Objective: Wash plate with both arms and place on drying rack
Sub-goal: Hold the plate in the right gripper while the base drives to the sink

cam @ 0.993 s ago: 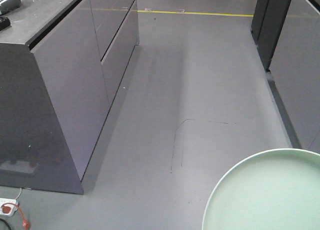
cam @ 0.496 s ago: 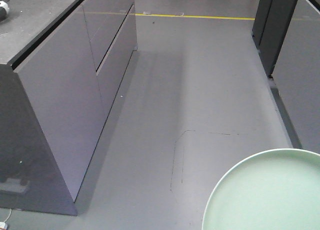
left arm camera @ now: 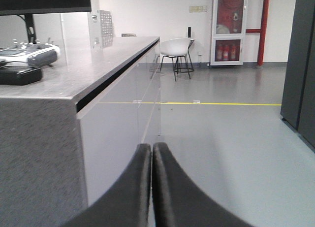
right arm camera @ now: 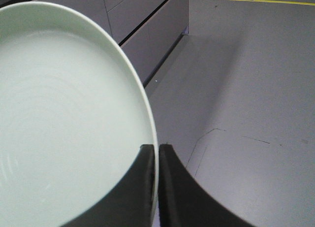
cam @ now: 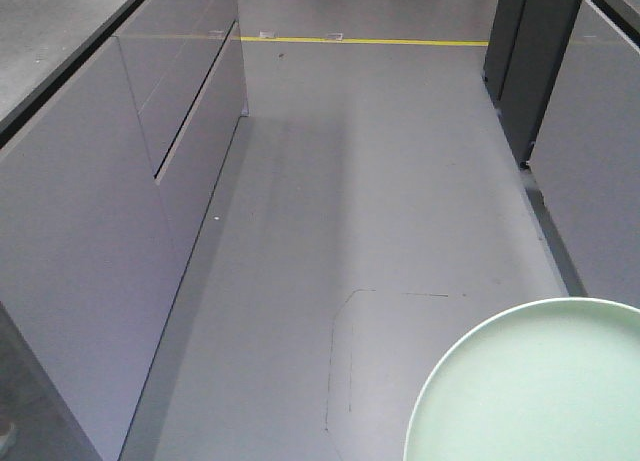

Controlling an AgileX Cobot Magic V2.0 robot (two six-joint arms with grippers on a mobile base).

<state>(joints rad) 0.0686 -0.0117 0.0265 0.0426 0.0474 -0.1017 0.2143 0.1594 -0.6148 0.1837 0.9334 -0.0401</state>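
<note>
The pale mint-green plate point(cam: 540, 391) fills the lower right of the front view, held above the grey floor. In the right wrist view the plate point(right arm camera: 64, 113) fills the left half, and my right gripper point(right arm camera: 157, 147) is shut on its rim, one black finger on each face. My left gripper point(left arm camera: 151, 146) is shut and empty, its fingers pressed together, pointing along the aisle beside the counter. The drying rack is out of view. No arm shows in the front view.
A grey cabinet counter point(cam: 90, 181) runs along the left of the aisle. Dark cabinets point(cam: 590, 141) stand on the right. A yellow floor line point(cam: 370, 41) crosses far ahead. A handheld controller point(left arm camera: 27, 53) lies on the countertop. A white chair point(left arm camera: 178, 48) stands far back.
The view has advanced down the aisle: the left counter slid left and nearer, its end and the floor socket left the frame. The plate stays in the same place in view.
</note>
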